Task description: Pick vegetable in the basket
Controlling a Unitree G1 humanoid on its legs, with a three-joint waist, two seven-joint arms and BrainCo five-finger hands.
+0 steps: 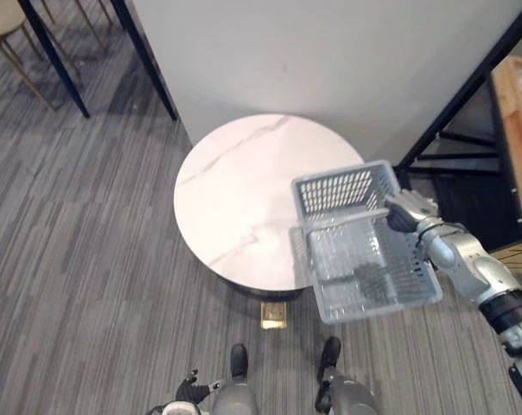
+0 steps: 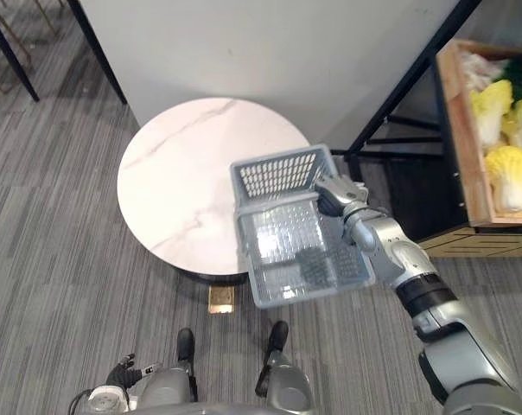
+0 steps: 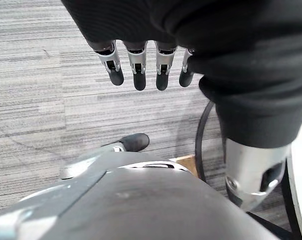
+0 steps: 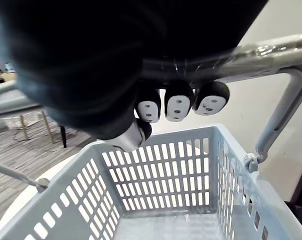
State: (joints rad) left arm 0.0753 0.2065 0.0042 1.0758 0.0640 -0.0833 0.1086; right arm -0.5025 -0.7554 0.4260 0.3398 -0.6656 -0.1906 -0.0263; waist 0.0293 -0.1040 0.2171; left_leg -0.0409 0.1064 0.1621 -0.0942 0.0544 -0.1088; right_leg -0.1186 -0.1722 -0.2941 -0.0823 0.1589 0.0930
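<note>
My right hand is shut on the metal handle of a grey plastic basket, fingers curled round the bar. The basket hangs tilted over the near right edge of a round white marble table, and nothing lies inside it. Pale yellow-green cabbages lie in a wooden crate on a shelf at the far right, well beyond the basket. My left hand hangs low by my side over the carpet, fingers straight and holding nothing.
A black metal shelf frame slants between the table and the crate. A white wall panel stands behind the table. Chair and table legs stand at the far left. A small golden block lies on the carpet by the table's base.
</note>
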